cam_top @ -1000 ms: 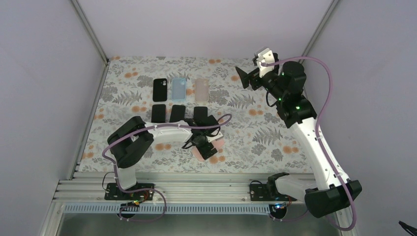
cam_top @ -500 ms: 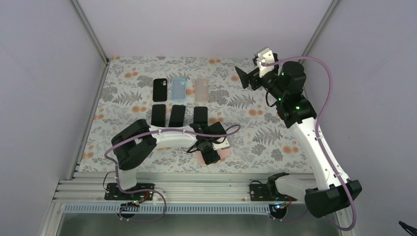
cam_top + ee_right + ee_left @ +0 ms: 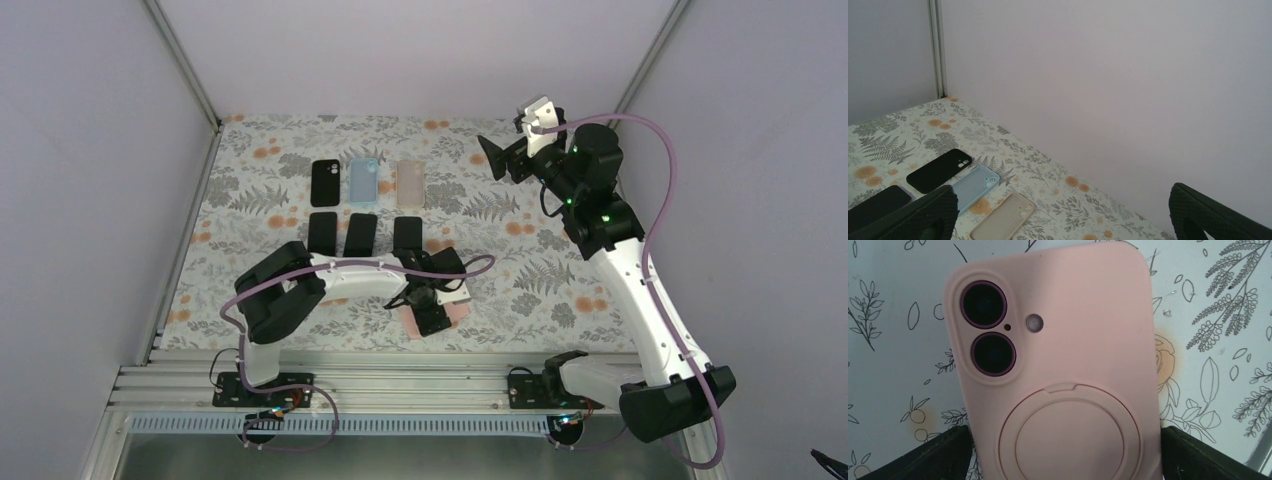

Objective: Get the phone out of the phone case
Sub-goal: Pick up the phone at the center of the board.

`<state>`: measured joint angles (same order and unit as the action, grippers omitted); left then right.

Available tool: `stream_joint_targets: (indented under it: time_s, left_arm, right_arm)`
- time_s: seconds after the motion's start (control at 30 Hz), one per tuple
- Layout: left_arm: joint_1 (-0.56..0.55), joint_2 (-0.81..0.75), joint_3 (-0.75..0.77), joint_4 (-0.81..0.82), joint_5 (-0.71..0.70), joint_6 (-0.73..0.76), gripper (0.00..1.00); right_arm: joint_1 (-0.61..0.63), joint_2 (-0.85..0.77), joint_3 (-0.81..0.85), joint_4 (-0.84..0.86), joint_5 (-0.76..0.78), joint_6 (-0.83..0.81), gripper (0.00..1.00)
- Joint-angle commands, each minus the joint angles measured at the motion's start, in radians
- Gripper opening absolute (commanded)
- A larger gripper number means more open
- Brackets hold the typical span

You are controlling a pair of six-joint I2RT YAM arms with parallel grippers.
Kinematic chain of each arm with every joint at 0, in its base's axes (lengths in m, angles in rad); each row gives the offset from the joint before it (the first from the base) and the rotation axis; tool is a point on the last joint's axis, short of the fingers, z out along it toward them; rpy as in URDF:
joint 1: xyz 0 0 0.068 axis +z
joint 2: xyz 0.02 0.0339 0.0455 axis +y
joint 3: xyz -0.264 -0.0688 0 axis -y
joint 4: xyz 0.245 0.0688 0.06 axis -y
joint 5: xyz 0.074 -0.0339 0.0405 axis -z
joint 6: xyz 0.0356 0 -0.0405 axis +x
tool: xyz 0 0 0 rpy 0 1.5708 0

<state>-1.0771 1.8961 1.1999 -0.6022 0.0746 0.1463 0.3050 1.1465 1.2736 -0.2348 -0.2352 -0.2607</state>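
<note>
Pink phone case (image 3: 1058, 365) is lying back-up on the floral table (image 3: 520, 270), near the front edge, about midway between the two arms' bases. The phone (image 3: 984, 305) is sitting inside it, its two lenses showing through the cutout. The ring stand is lying folded flat against the case back. Left gripper (image 3: 1066, 442) is hovering low over the case's lower end with its jaws spread wide. The fingers (image 3: 943, 452) are flanking both long edges. Cannot tell whether they are pressing the edges or merely standing beside them. Step in hand, as judged: getting a hold on the cased phone; extraction is not yet begun. Next move is probably calling for a firm pinch across the width, then a lift so the second arm can peel a corner. Right gripper (image 3: 1063, 205) is hanging high over the far right corner, wide open and holding nothing. Farther back, three empty cases (image 3: 363, 180) and three dark phones (image 3: 361, 233) are lying in two rows.
</note>
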Motion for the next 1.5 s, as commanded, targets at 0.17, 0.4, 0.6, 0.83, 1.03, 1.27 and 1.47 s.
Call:
stream_joint_targets:
  time_s: [0.17, 0.4, 0.6, 0.83, 1.03, 1.27, 1.47]
  left_arm:
    - [-0.013, 0.092, 0.002, -0.071, -0.037, -0.004, 0.75]
    - [0.013, -0.010, 0.096, -0.059, 0.072, 0.003, 0.60]
    - [0.061, -0.087, 0.107, 0.004, 0.093, -0.022, 0.52]
    - [0.184, -0.143, 0.160, 0.053, 0.148, -0.069, 0.50]
    - [0.251, -0.190, 0.209, 0.104, 0.089, -0.074, 0.50]
    - [0.310, -0.207, 0.303, 0.129, 0.046, -0.080, 0.49]
    - [0.320, -0.204, 0.387, 0.143, 0.053, -0.079, 0.49]
  right_arm:
    - [-0.010, -0.002, 0.034, -0.004, 0.000, 0.000, 0.99]
    - [-0.010, 0.004, 0.052, -0.017, -0.044, -0.014, 0.99]
    - [-0.009, 0.005, 0.068, -0.043, -0.133, -0.008, 0.99]
    - [-0.017, 0.012, 0.076, -0.052, -0.176, 0.028, 0.99]
    - [-0.055, 0.017, 0.045, -0.025, -0.224, 0.172, 0.99]
    - [-0.136, 0.013, -0.025, -0.003, -0.291, 0.380, 0.99]
    - [-0.238, 0.019, -0.107, 0.026, -0.439, 0.542, 0.99]
